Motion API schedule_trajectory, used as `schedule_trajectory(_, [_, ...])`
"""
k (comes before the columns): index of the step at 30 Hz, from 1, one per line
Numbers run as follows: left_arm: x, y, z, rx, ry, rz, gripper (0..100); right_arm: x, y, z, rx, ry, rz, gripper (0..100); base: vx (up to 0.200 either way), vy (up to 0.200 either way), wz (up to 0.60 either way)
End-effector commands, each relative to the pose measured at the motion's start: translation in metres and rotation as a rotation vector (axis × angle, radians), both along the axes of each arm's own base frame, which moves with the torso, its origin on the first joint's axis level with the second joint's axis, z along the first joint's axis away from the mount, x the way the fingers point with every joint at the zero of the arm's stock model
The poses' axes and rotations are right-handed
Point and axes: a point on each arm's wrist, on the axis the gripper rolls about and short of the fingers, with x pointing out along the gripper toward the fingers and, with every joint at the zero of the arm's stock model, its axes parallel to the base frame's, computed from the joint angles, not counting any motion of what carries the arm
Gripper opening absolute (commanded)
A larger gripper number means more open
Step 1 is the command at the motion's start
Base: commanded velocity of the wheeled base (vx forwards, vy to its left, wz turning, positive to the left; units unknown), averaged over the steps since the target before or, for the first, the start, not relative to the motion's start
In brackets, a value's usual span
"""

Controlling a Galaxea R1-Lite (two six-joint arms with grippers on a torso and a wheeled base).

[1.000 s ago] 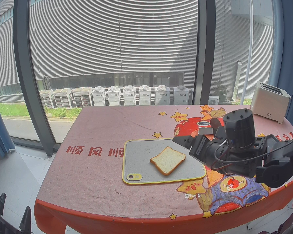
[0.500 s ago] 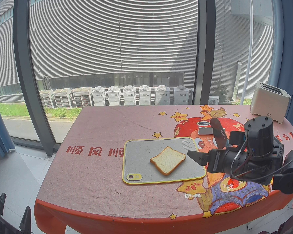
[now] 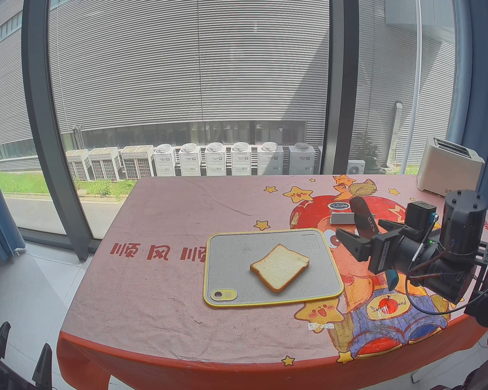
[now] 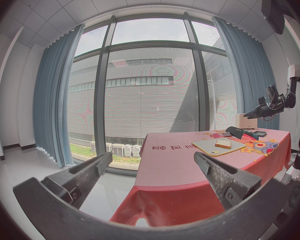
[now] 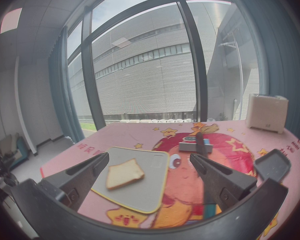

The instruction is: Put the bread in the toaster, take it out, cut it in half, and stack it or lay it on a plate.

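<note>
One table (image 3: 162,299) in a pink cartoon cloth stands at the window. One grey board (image 3: 238,261) lies on it, to the left of the right gripper (image 3: 362,228), which hovers over the table's near right part, fingers spread and empty. One white toaster (image 3: 449,170) sits well beyond that gripper, at the far right corner. The left gripper (image 4: 153,155) hangs off the table's left side, likewise parted, holding nothing. One dark plate (image 5: 271,165) rests near the right gripper. One bread slice (image 3: 280,267) lies flat on the board. One black knife (image 5: 200,142) sits close ahead of the right gripper.
</note>
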Motion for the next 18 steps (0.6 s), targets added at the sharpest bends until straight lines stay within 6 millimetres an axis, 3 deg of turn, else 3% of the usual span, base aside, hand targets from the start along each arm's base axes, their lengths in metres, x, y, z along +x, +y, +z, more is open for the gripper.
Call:
schedule_trajectory(1, [0.000,0.000,-0.005,0.001,0.001,0.000,100,0.002,-0.020,-0.008,-0.054,-0.008,-0.056,100,0.000,0.000,0.00])
schedule_trajectory(7, [0.000,0.000,-0.005,0.000,0.001,0.000,100,0.010,-0.035,0.002,-0.035,-0.041,-0.125,100,0.000,0.000,0.00])
schedule_trajectory(18, [0.000,0.000,-0.005,0.000,0.001,0.000,100,0.015,-0.045,-0.001,-0.044,-0.025,-0.173,100,0.000,0.000,0.00])
